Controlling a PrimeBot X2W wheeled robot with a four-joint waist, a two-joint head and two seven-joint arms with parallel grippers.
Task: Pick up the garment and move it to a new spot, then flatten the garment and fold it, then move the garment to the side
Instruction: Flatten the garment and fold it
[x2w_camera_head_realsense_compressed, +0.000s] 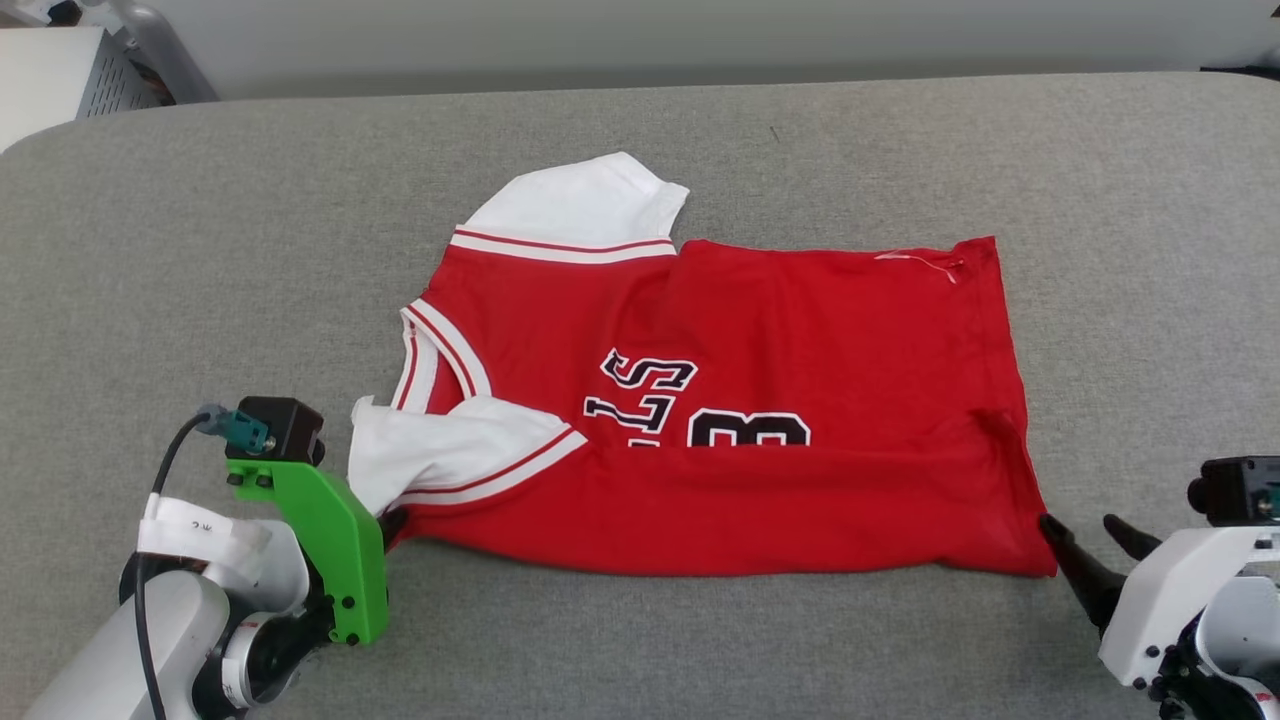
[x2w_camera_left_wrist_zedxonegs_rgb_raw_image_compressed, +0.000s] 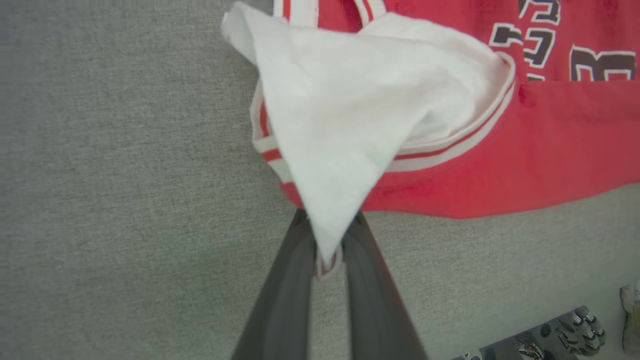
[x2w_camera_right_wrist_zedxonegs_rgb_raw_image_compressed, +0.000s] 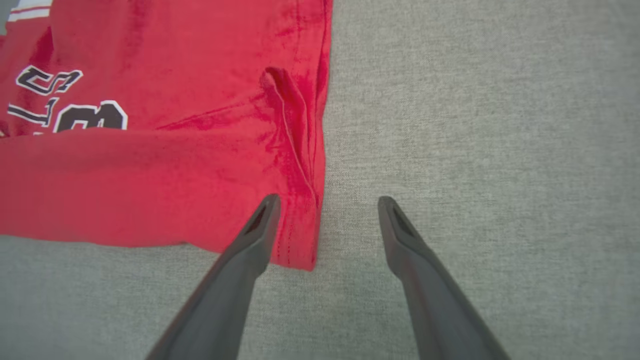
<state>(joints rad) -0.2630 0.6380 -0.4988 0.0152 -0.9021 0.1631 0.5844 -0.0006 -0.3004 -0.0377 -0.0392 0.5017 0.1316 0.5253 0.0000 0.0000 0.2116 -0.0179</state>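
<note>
The red jersey (x2w_camera_head_realsense_compressed: 740, 400) lies on the grey surface (x2w_camera_head_realsense_compressed: 640, 640) with its near half folded up over the chest, cutting off the black lettering. One white sleeve (x2w_camera_head_realsense_compressed: 585, 205) lies flat at the far side. My left gripper (x2w_camera_head_realsense_compressed: 388, 525) is shut on the tip of the near white sleeve (x2w_camera_left_wrist_zedxonegs_rgb_raw_image_compressed: 350, 125), which is drawn into a taut cone from the fingers (x2w_camera_left_wrist_zedxonegs_rgb_raw_image_compressed: 285, 285). My right gripper (x2w_camera_right_wrist_zedxonegs_rgb_raw_image_compressed: 327, 202) stands open at the jersey's near right hem corner (x2w_camera_right_wrist_zedxonegs_rgb_raw_image_compressed: 300, 235), one finger (x2w_camera_right_wrist_zedxonegs_rgb_raw_image_compressed: 255, 235) over the fabric, the other over bare surface.
The grey padded surface extends widely on all sides of the jersey. A pale box-like object (x2w_camera_head_realsense_compressed: 60, 80) stands beyond the far left corner. Some small items (x2w_camera_left_wrist_zedxonegs_rgb_raw_image_compressed: 575, 330) show at the lower right of the left wrist view.
</note>
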